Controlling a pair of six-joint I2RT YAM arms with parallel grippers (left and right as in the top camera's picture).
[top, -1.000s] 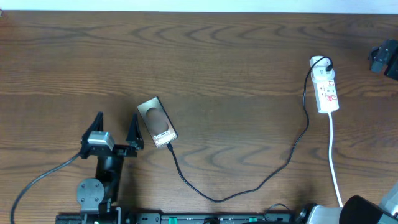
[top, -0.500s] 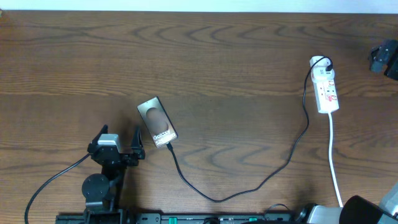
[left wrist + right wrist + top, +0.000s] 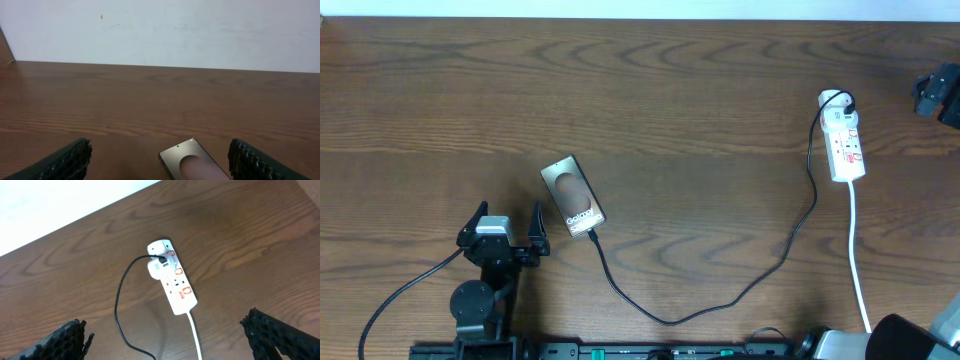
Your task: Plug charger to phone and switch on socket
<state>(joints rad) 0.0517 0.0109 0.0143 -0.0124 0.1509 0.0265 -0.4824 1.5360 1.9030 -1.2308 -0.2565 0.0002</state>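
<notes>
left gripper (image 3: pixel 508 220) spread empty just left of phone (image 3: pixel 572 196), charger (image 3: pixel 665 321) tip touching phone's bottom edge, right gripper (image 3: pixel 167 327) spread empty far right.

Surface: dark brown wood-grain surface (image 3: pixel 680 90), matt finish.
Wall: plain white wall (image 3: pixel 200 30) along the far edge.
Light: even, soft.

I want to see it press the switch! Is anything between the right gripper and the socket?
Nothing visible is in the way. In the right wrist view, the open right gripper faces the socket with only table between them. The charger is plugged in at the socket's far end and trails off to one side.
</notes>
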